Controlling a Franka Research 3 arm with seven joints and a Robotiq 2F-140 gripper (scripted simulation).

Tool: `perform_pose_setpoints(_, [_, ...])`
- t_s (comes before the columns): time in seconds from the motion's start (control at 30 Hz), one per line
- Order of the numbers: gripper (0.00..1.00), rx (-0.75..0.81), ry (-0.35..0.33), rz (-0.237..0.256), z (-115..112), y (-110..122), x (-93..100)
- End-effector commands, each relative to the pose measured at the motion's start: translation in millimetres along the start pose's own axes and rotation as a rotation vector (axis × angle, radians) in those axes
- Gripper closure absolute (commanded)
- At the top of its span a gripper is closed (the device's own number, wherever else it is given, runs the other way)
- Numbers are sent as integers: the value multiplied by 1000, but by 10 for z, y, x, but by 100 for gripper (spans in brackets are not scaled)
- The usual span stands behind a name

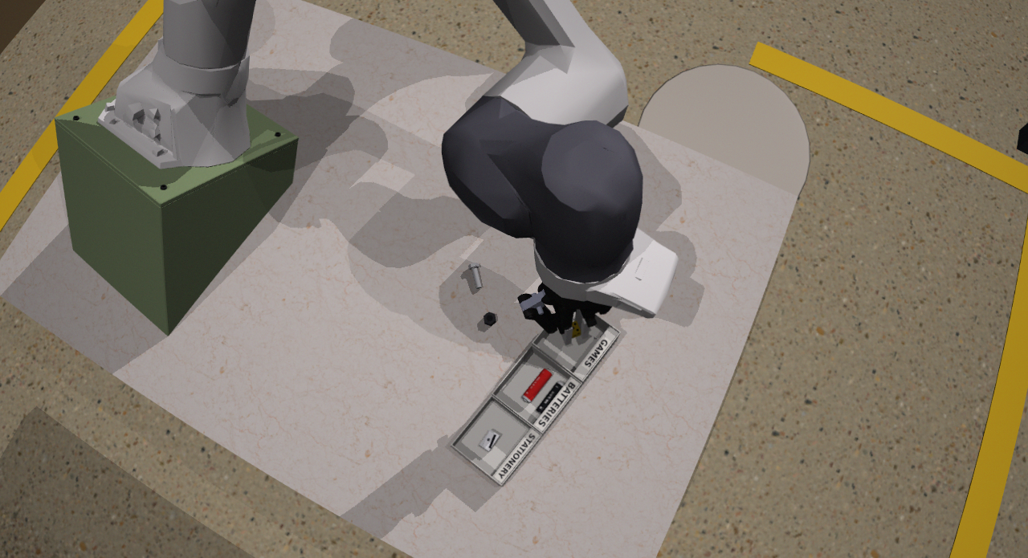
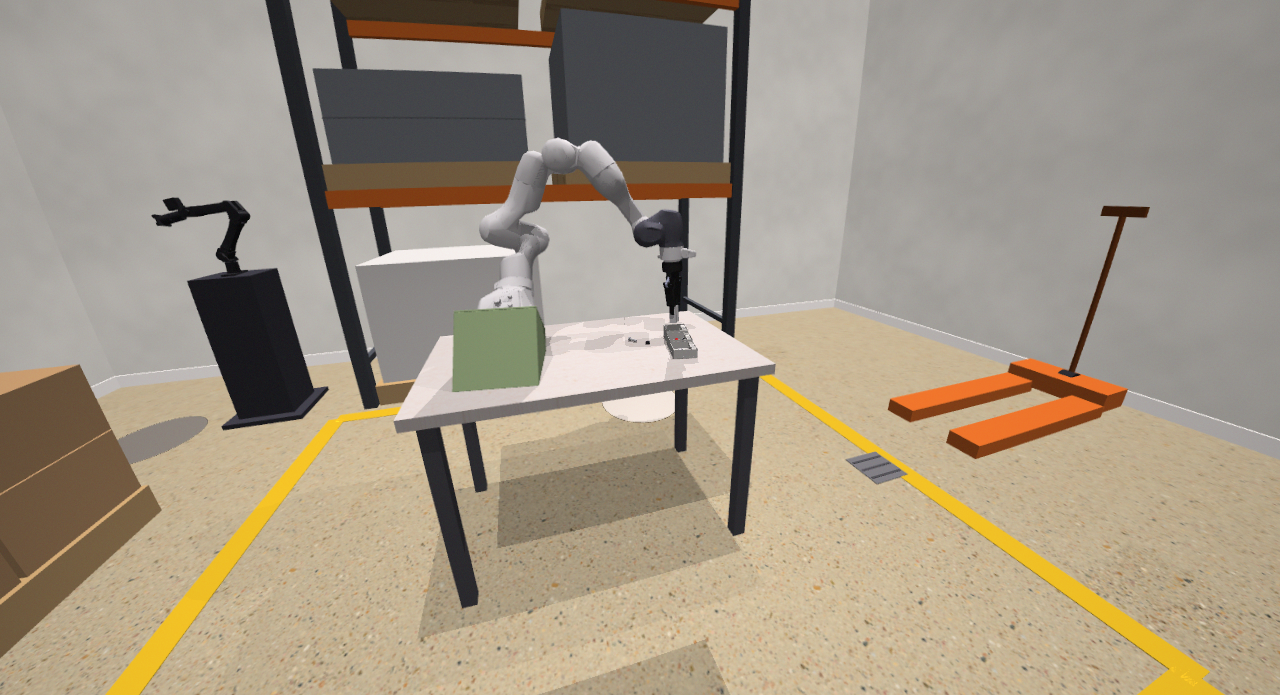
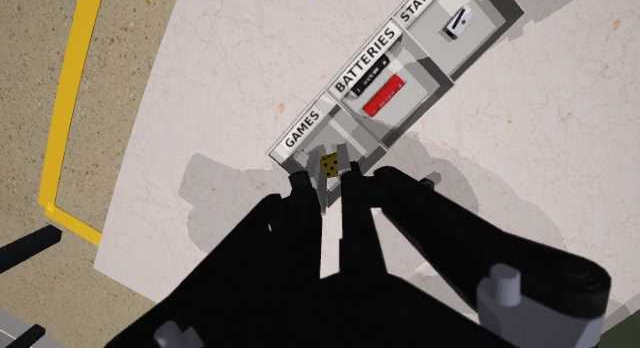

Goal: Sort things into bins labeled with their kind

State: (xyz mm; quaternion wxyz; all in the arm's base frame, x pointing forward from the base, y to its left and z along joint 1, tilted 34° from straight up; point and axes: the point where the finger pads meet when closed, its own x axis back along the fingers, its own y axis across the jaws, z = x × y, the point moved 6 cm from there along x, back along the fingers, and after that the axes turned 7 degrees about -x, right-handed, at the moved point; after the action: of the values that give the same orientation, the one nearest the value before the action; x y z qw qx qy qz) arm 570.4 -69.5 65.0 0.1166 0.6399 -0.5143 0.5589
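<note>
1. Overhead, top view: gripper (image 1: 575, 330) (image 2: 674, 317) (image 3: 331, 162) closed on a yellow die (image 1: 575, 329) (image 3: 329, 166) with black spots, held above the GAMES bin (image 1: 568, 355) (image 3: 357, 138). Red battery (image 1: 536, 385) (image 3: 383, 95) and black battery (image 1: 548, 397) (image 3: 370, 76) lie side by side in the BATTERIES bin (image 1: 511, 391) (image 3: 412, 95). Small pale item with a dark slot (image 1: 490, 439) (image 3: 459, 21) lies in the STATIONERY bin (image 1: 471, 440) (image 3: 475, 43). Bolt (image 1: 475, 275) (image 2: 632, 339) and dark nut (image 1: 489, 318) (image 2: 648, 342) rest on the table (image 1: 287, 324) (image 2: 608, 369) (image 3: 225, 98), outside the bins.
2. Exterior view: arm (image 1: 582, 166) (image 2: 613, 176) reaches across from the green pedestal (image 1: 115, 217) (image 2: 492, 351) (image 3: 625, 333); gripper points down at the far end of the row of bins. Die too small to make out from this side; bolt and nut show as specks near one another.
3. Wrist view: die sits between the two grey finger pads, spotted face showing. GAMES bin lies beneath, its lettering readable; part of its interior is hidden behind the fingers. Both batteries lie roughly parallel. STATIONERY lettering is cut off at the picture's edge.
</note>
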Motion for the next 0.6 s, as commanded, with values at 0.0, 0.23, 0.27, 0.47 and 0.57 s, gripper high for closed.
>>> perform_pose_setpoints(0.0, [93, -138, -8, -8, -12, -12, -11])
perform_pose_setpoints(0.23, [93, -278, -9, -11, -10, -13, -12])
perform_pose_setpoints(0.27, [93, -297, -9, -11, -10, -13, -12])
perform_pose_setpoints(0.47, [93, -408, -8, -13, -18, -16, -11])
perform_pose_setpoints(0.57, [93, -444, -9, -14, -21, -18, -11])
